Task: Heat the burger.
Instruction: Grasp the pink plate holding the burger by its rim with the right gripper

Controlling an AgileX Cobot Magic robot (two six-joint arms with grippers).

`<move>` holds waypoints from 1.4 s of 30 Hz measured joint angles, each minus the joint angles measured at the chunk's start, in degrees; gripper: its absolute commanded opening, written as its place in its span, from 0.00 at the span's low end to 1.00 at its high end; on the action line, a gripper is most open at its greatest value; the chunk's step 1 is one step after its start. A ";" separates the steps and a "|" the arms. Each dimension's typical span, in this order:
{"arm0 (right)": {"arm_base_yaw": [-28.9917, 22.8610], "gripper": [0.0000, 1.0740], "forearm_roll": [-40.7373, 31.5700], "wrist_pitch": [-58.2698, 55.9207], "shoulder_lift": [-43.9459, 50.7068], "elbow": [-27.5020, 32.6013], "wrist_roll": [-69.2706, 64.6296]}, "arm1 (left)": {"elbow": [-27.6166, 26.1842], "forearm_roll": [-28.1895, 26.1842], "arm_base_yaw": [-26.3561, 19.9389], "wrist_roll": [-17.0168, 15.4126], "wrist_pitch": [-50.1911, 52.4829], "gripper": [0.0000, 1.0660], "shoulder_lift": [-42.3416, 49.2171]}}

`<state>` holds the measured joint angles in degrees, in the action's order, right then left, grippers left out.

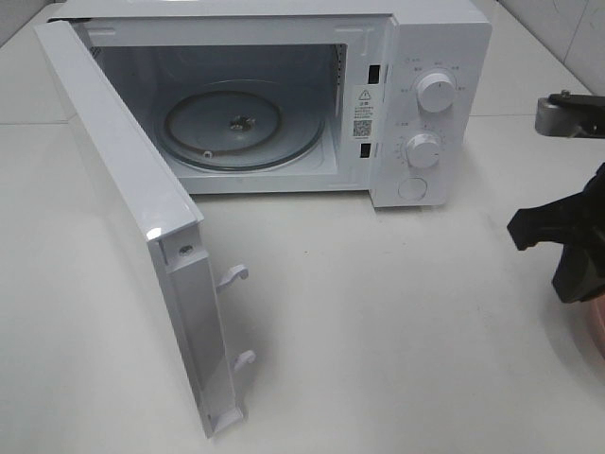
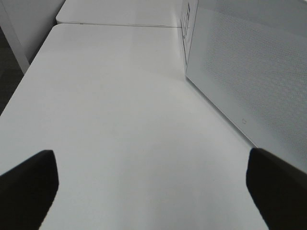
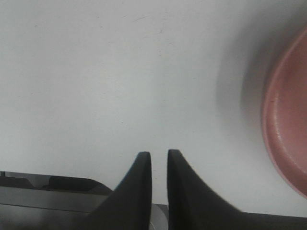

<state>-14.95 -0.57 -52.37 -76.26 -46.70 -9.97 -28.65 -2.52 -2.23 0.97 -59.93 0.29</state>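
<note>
A: What is the high camera giving you?

B: The white microwave (image 1: 444,38) is sitting at the back of the counter (image 1: 378,331). Its door (image 1: 123,208) is standing wide open toward the left, and two latch hooks (image 1: 233,275) are poking out of the door's edge. The glass turntable (image 1: 236,128) is showing inside the cavity. Two dials (image 1: 436,93) and a round button (image 1: 413,188) are sitting on the panel to its right.

A: And the arms?

B: Only the right arm is showing there, at the right edge, hanging over a sliver of the pink plate (image 1: 593,333). Its tips are not showing clearly from up there.

A: The right wrist camera is filling that in. The right end effector (image 3: 159,155) is pointing at the counter with its two fingers (image 3: 139,182) nearly together. A thin slit is showing between them, and they are gripping nothing. The plate's rim is curving near it, not touching.

B: And the left one?

A: Only its own wrist camera is catching it. The left end effector (image 2: 151,153) is released and spread wide, with only counter showing between the fingers (image 2: 29,187). The door's dotted outer panel (image 2: 249,62) is standing to one side of it.

B: Where is the burger?

A: No view is showing it — I cannot tell where it is sitting. Only part of the plate is showing.
</note>
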 measured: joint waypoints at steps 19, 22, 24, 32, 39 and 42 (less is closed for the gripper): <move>13.18 0.24 5.56 -3.21 0.00 -2.29 5.39 | 0.00 0.00 0.00 0.00 0.00 0.95 0.00; 13.18 0.43 5.67 -3.21 0.00 -2.29 5.56 | 0.00 0.00 0.00 0.00 0.00 0.95 0.00; 13.18 0.70 5.73 -3.09 0.00 -2.29 5.56 | 0.00 0.00 0.00 0.00 0.00 0.95 0.00; 13.18 0.93 6.13 -2.92 0.00 -2.29 7.96 | 0.00 0.00 0.00 0.00 0.00 0.95 0.00; 13.18 0.91 7.73 -1.26 -0.57 -2.29 8.54 | 0.00 0.00 0.00 0.00 0.00 0.95 0.00; 13.18 0.90 8.77 -1.26 -2.75 -2.29 8.37 | 0.00 0.00 0.00 0.00 0.00 0.95 0.00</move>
<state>-1.78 8.19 -53.63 -79.01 -48.99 -1.60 -28.65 -2.52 -2.23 0.97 -59.93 0.29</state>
